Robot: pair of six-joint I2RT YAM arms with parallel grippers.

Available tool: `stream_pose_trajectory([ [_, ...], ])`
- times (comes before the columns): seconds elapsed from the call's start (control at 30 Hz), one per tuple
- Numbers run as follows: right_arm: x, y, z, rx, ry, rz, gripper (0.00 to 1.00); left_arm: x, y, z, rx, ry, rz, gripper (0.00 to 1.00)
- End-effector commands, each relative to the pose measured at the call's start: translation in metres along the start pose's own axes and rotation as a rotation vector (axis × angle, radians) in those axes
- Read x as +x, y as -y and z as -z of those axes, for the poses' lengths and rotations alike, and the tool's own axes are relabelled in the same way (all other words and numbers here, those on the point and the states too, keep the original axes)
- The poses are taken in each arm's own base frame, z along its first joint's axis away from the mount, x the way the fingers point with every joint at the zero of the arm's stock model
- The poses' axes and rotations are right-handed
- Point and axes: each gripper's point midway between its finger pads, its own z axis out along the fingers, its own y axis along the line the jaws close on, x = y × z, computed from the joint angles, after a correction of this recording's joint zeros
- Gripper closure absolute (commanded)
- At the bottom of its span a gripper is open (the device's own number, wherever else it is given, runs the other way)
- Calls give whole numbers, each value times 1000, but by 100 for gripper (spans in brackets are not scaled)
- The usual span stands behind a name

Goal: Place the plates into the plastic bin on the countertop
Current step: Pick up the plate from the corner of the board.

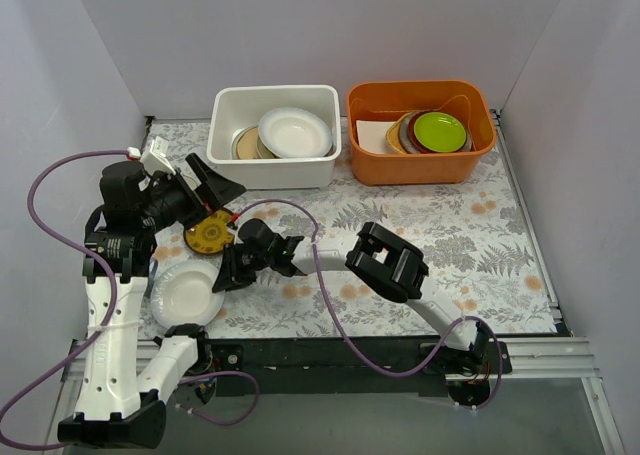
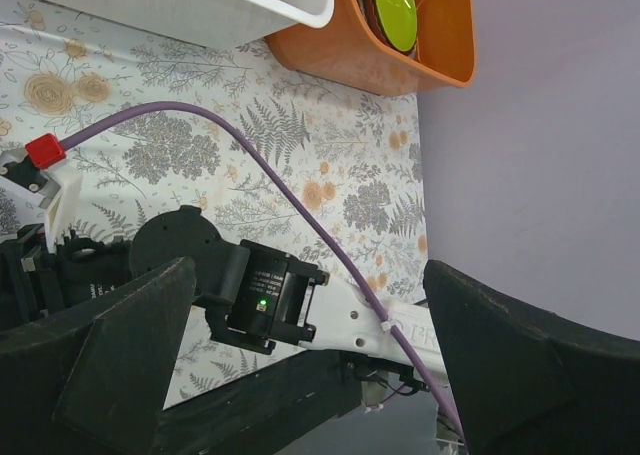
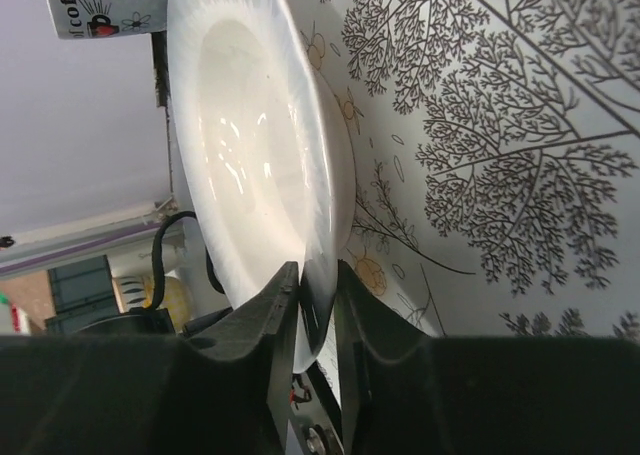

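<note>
One white plate (image 1: 185, 295) is clamped at its rim by the right gripper (image 3: 315, 310). It is held well apart from the plastic bin (image 1: 275, 172), off the bin's near-left corner.

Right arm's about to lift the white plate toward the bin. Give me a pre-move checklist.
1. Grip: ok, right gripper has its jaws shut on the white plate rim.
2. Spare arm: ok, left gripper open, nothing between its jaws.
3. Path to plastic bin: not ok, left gripper hangs between plate and bin.
4. Neighbour: cannot tell, small yellow plate lies close beside the right gripper.
5. Room in bin: cannot tell, only a narrow strip shows left of the binned plates.
</note>
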Motion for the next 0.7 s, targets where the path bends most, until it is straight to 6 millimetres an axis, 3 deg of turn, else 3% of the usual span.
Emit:
stream_pose_trajectory([
  [0.0, 8, -6, -10, -31, -37, 3, 76, 4, 1, 4, 13, -3, -9, 2],
  [0.13, 12, -4, -6, -39, -44, 0, 89, 5, -1, 4, 10, -5, -8, 2],
  [0.23, 12, -3, 5, -27, -19, 5, 93, 6, -1, 4, 7, -6, -8, 2],
  [0.67, -12, -4, 71, 94, 128, 103, 96, 16, -11, 5, -15, -14, -4, 2],
])
